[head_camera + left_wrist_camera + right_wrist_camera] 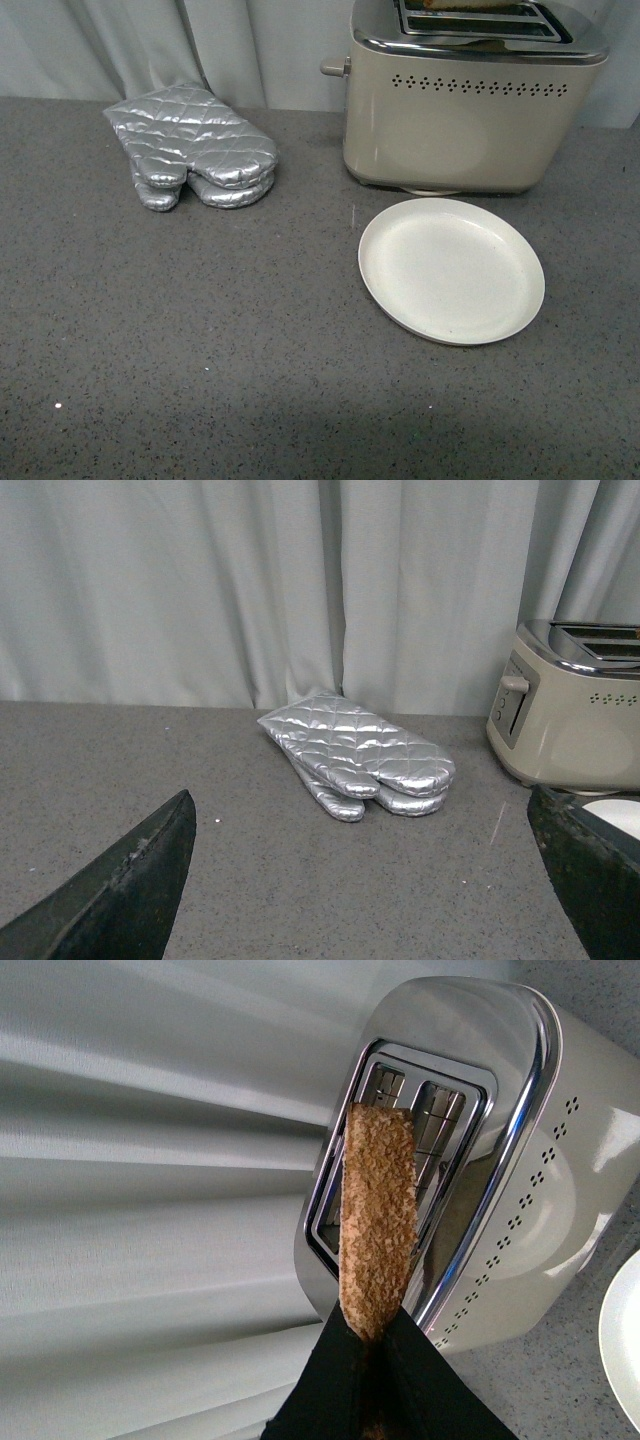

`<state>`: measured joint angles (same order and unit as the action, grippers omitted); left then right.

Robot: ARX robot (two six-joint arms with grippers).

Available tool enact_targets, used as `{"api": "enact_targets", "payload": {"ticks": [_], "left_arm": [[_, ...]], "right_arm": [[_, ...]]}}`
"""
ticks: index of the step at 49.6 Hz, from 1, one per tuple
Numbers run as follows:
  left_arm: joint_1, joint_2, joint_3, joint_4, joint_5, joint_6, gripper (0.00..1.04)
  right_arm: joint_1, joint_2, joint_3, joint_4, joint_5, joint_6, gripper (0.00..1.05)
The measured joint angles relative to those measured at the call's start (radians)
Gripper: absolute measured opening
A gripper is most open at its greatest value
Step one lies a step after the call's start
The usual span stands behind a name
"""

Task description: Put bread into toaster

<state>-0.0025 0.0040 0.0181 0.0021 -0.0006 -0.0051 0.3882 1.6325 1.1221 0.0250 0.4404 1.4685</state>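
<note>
The beige toaster (455, 110) with a chrome top stands at the back right of the counter. It also shows in the left wrist view (570, 710) and the right wrist view (500, 1160). My right gripper (372, 1345) is shut on the bread (378, 1220), a brown slice seen edge-on, held over the toaster's slots. A sliver of the bread (455, 4) shows at the top edge of the front view, over a slot. My left gripper (365, 880) is open and empty above the counter, facing the oven mitts; neither arm shows in the front view.
A round white plate (450, 270) lies empty in front of the toaster. Silver quilted oven mitts (195, 145) lie at the back left, also in the left wrist view (355, 750). A grey curtain (250, 580) hangs behind the counter.
</note>
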Motion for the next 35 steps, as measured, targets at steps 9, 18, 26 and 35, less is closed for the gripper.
{"api": "enact_targets", "payload": {"ticks": [9,18,26,35], "left_arm": [[0.0,0.0,0.0,0.0,0.0,0.0,0.98],[0.0,0.0,0.0,0.0,0.0,0.0,0.98],[0.0,0.0,0.0,0.0,0.0,0.0,0.98],[0.0,0.0,0.0,0.0,0.0,0.0,0.98]], "right_arm": [[0.005,0.037,0.029,-0.032,0.049,0.027,0.01],[-0.001,0.066,0.053,-0.034,0.06,0.037,0.01],[-0.011,0.104,0.08,-0.042,0.061,0.045,0.01],[-0.019,0.151,0.119,-0.06,0.064,0.064,0.01]]}}
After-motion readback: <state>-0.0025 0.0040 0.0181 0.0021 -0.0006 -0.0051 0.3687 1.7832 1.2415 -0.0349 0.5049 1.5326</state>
